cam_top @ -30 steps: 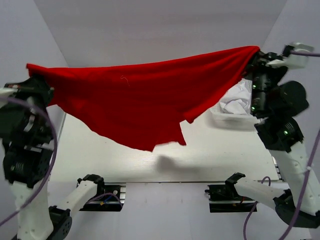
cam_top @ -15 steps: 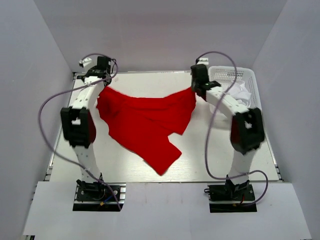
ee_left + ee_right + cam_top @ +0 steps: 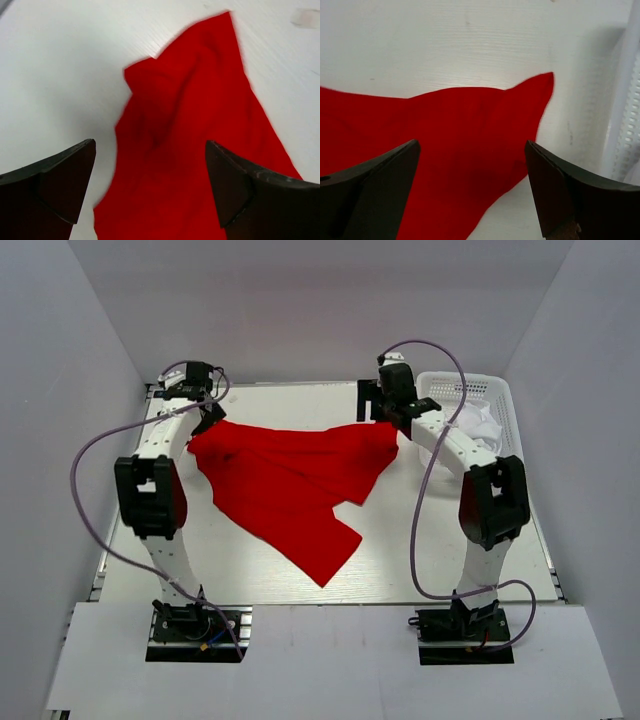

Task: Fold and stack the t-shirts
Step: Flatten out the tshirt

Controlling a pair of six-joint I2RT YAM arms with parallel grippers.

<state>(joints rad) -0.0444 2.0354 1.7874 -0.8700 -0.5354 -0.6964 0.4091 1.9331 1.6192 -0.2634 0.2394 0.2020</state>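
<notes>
The red t-shirt [image 3: 290, 485] lies spread and creased across the middle of the table, one tail reaching toward the near edge. My left gripper [image 3: 207, 412] hovers open over its far left corner [image 3: 190, 100], holding nothing. Above the shirt's far right corner [image 3: 470, 145] my right gripper [image 3: 375, 408] is also open and apart from the cloth. The white t-shirt [image 3: 482, 428] is crumpled inside the basket at the far right.
A white plastic lattice basket [image 3: 500, 405] stands at the far right of the table, its wall showing at the edge of the right wrist view [image 3: 625, 100]. Grey walls close in the sides and back. Purple cables loop from both arms.
Both grippers brought the red shirt from held high and stretched down onto the table, then opened and let it go. The shirt now lies flat on the table.
</notes>
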